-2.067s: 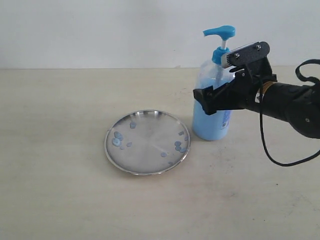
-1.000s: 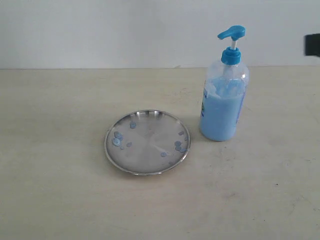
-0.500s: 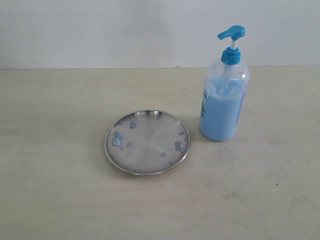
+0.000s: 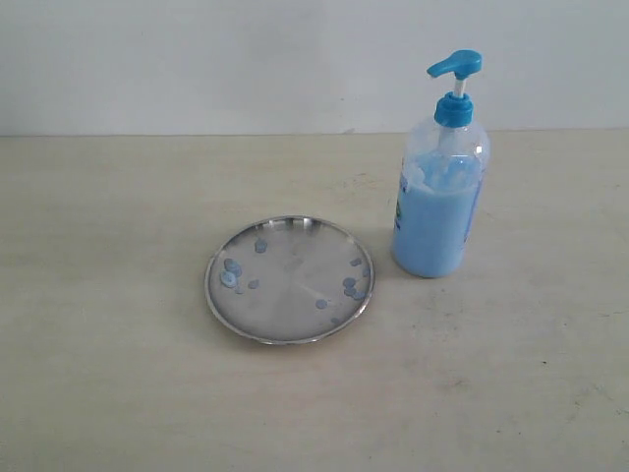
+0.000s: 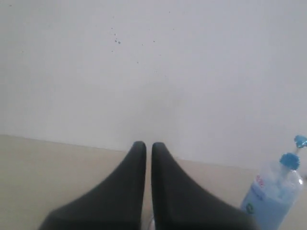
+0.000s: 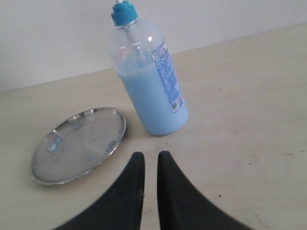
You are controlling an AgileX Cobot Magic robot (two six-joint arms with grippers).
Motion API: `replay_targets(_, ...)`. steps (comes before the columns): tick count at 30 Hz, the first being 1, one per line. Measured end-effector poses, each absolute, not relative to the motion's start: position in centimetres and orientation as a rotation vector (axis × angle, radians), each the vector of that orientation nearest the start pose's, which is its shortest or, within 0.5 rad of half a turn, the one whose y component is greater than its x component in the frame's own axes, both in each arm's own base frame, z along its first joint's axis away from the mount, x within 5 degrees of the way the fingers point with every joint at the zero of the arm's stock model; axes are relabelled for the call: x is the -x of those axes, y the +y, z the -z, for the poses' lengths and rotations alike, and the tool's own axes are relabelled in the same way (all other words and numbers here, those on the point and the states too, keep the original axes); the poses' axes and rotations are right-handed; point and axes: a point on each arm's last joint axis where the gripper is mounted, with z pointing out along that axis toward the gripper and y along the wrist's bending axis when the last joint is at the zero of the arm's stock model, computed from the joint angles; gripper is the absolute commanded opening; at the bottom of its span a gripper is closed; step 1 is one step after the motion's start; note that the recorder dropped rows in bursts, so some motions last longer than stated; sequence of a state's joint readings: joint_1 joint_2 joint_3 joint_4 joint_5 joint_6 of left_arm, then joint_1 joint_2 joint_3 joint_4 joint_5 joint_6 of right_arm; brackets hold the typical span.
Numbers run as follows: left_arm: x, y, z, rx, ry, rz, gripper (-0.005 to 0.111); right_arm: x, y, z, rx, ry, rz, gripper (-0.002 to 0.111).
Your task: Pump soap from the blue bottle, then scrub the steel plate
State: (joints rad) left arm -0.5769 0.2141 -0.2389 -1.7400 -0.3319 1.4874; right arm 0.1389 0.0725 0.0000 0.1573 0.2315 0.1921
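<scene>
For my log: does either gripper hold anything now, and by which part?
Nothing is held: the left gripper and the right gripper are shut and empty.

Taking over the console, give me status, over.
Status: left gripper shut, empty; right gripper shut, empty. Upright blue bottle beside steel plate, soap droplets on it. Nothing blocking either.

Beige table point(image 4: 118, 393), plain white wall point(image 4: 197, 59)

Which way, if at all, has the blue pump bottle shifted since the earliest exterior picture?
Yes. The blue pump bottle now stands farther right, leaving a wider gap to the steel plate.
</scene>
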Motion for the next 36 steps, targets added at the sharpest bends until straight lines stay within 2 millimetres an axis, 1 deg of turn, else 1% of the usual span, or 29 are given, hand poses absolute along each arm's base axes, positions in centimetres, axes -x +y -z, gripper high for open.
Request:
replay_targets(2, -8.6, -2.8, -28.5, -0.051, 1.610, 0.439, 0.004, -5.9, 1.2, -18.8, -0.166, 1.793, -0.386, 0.000)
replay_targets(4, -10.6, -5.2, -28.2, -0.159, 1.724, 0.480, 0.004, -5.9, 1.2, -18.7, -0.187, 1.804, -0.409, 0.000)
replay_targets(7, -14.5, -9.6, -26.6, -0.312, 1.938, 0.581, 0.004, -5.8, 1.5, -18.4, -0.241, 1.847, -0.477, 0.000)
replay_targets(11, -19.1, -14.8, -24.4, -0.446, 2.117, 0.749, 0.004, -5.6, 1.8, -18.0, -0.301, 1.895, -0.561, 0.000)
replay_targets(13, -21.4, -16.8, -23.9, -0.484, 2.149, 0.791, 0.004, -5.5, 1.8, -18.0, -0.316, 1.897, -0.580, 0.000)
replay_targets(14, -22.3, -17.5, -23.9, -0.501, 2.148, 0.788, 0.004, -5.5, 1.9, -18.0, -0.319, 1.898, -0.584, 0.000)
replay_targets(16, -24.2, -18.8, -23.3, -0.535, 2.172, 0.762, 0.004, -5.5, 1.9, -18.0, -0.322, 1.897, -0.587, 0.000)
replay_targets(19, -26.4, -19.6, -22.1, -0.532, 2.226, 0.735, 0.004, -5.5, 1.9, -18.0, -0.325, 1.897, -0.591, 0.000)
replay_targets(23, -29.1, -19.9, -20.0, -0.516, 2.300, 0.687, 0.004, -5.5, 1.9, -18.0, -0.327, 1.897, -0.592, 0.000)
replay_targets(24, -29.7, -19.9, -19.2, -0.516, 2.330, 0.679, 0.004, -5.5, 1.9, -18.0, -0.327, 1.897, -0.592, 0.000)
replay_targets(27, -30.7, -19.9, -17.5, -0.538, 2.410, 0.715, 0.004, -5.5, 1.9, -18.0, -0.329, 1.897, -0.593, 0.000)
replay_targets(29, -30.4, -19.9, -16.9, -0.568, 2.491, 0.788, 0.004, -5.5, 1.9, -18.0, -0.330, 1.897, -0.595, 0.000)
replay_targets(30, -29.4, -19.8, -16.5, -0.629, 2.598, 0.885, 0.004, -5.5, 1.9, -18.0, -0.330, 1.897, -0.595, 0.000)
replay_targets(31, -28.8, -19.7, -16.4, -0.671, 2.644, 0.929, 0.004, -5.5, 1.9, -18.0, -0.330, 1.897, -0.595, 0.000)
replay_targets(32, -27.8, -19.6, -16.5, -0.759, 2.709, 0.999, 0.004, -5.5, 1.9, -18.0, -0.330, 1.897, -0.595, 0.000)
replay_targets(33, -27.4, -19.5, -16.8, -0.813, 2.729, 1.019, 0.004, -5.5, 1.9, -18.0, -0.330, 1.897, -0.595, 0.000)
replay_targets(34, -27.0, -19.3, -17.1, -0.910, 2.761, 0.997, 0.004, -5.5, 1.9, -18.0, -0.330, 1.897, -0.595, 0.000)
replay_targets(35, -27.1, -19.1, -17.3, -0.942, 2.774, 0.956, 0.004, -5.5, 1.9, -18.0, -0.330, 1.897, -0.595, 0.000)
replay_targets(36, -27.8, -18.7, -17.8, -0.979, 2.803, 0.830, 0.004, -5.5, 1.9, -18.0, -0.330, 1.897, -0.595, 0.000)
